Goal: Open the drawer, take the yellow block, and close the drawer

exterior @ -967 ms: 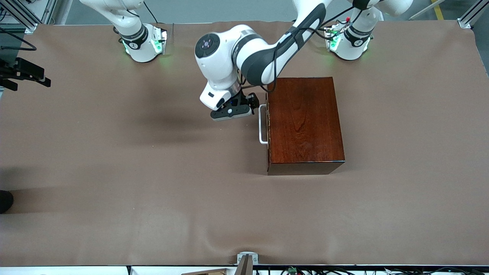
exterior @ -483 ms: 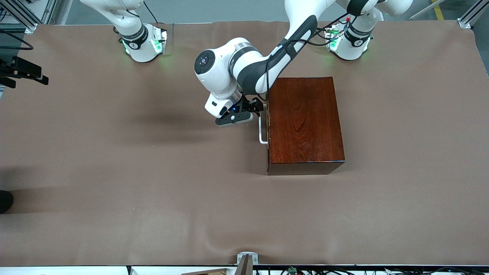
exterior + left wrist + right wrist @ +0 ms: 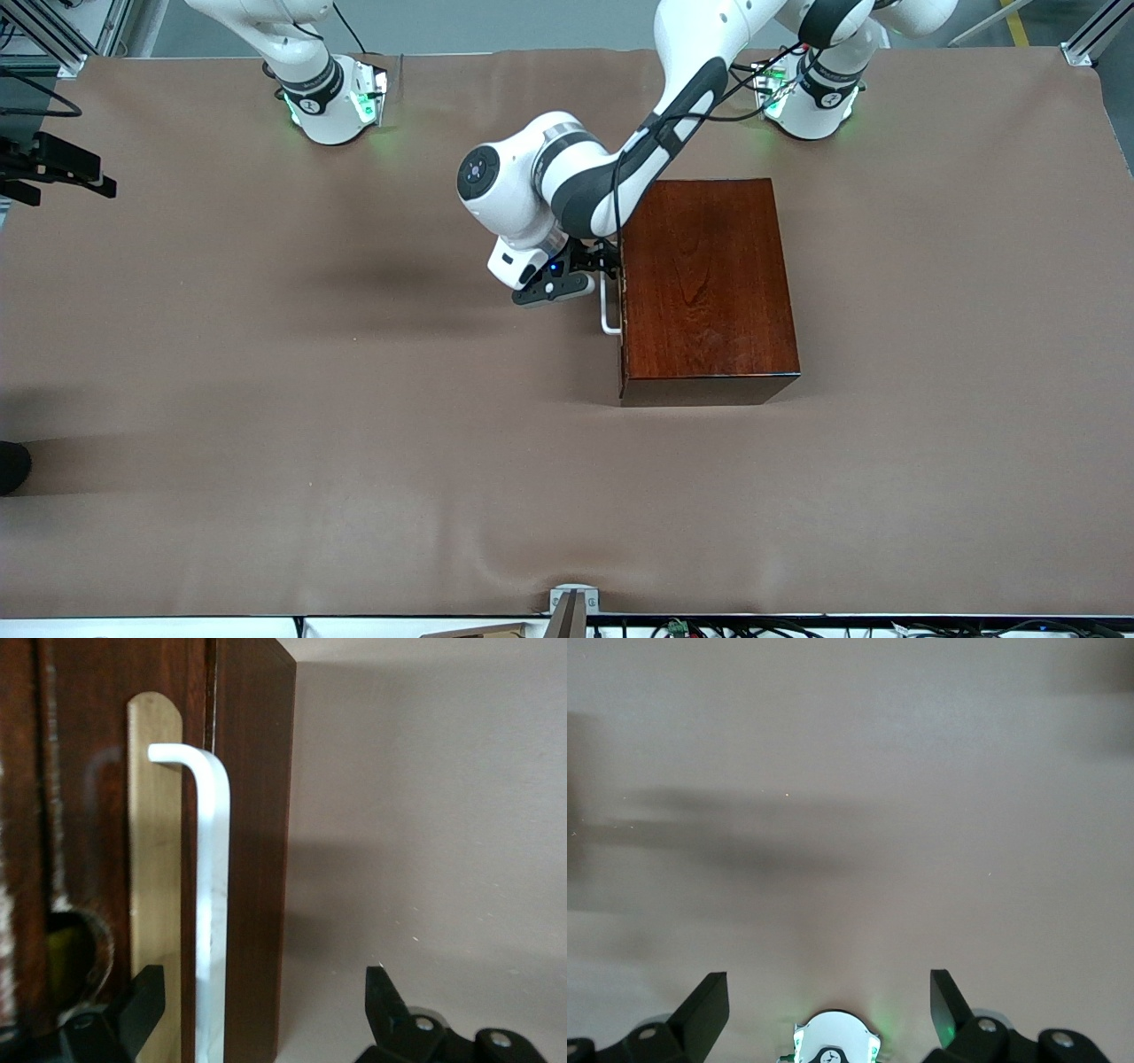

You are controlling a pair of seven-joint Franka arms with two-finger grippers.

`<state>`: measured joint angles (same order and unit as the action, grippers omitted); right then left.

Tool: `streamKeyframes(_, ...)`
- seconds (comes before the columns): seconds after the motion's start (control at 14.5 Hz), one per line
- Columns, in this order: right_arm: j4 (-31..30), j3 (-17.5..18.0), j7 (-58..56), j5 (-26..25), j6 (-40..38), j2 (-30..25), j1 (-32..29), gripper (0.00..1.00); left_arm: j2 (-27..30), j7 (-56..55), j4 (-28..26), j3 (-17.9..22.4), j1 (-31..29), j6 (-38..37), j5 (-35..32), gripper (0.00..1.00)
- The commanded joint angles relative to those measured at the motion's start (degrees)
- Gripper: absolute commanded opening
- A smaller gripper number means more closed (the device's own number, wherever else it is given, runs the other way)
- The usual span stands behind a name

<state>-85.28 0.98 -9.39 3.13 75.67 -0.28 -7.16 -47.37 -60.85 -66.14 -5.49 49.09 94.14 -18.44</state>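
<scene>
The mahogany box (image 3: 704, 283) stands toward the left arm's end of the table, with the drawer (image 3: 89, 815) closed in it. Its white bar handle (image 3: 608, 310) faces the right arm's end. My left gripper (image 3: 604, 264) is open at the handle's end nearest the robots. In the left wrist view the handle (image 3: 213, 886) runs between the open jaws of the left gripper (image 3: 263, 985), and neither finger touches it. Something yellow shows through the round hole in the drawer front. My right gripper (image 3: 830, 997) is open and empty, high over the table, and at the left edge of the front view.
Brown cloth (image 3: 354, 399) covers the whole table. The right arm's base (image 3: 332, 102) and the left arm's base (image 3: 811, 102) stand along the robots' edge. A round black thing (image 3: 53, 168) juts in at the right arm's end.
My left gripper has moved down and toward the drawer front, from beside the handle to around its end. The drawer has stayed closed. The right arm has not moved.
</scene>
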Motion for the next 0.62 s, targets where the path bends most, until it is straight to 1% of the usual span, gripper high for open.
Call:
streamKeyframes(0.0,-0.59,0.77,0.08,-0.5,0.27,-0.42,-0.49,1.0,-2.63,0.82,2.69,-0.22,0.22,-0.63,-2.91,1.0)
streamKeyframes(0.55,-0.68,0.77,0.43,0.2,0.18,0.1,-0.14,1.0,-3.08,-4.09,3.3,-0.48,0.66,7.62,-2.12,1.0)
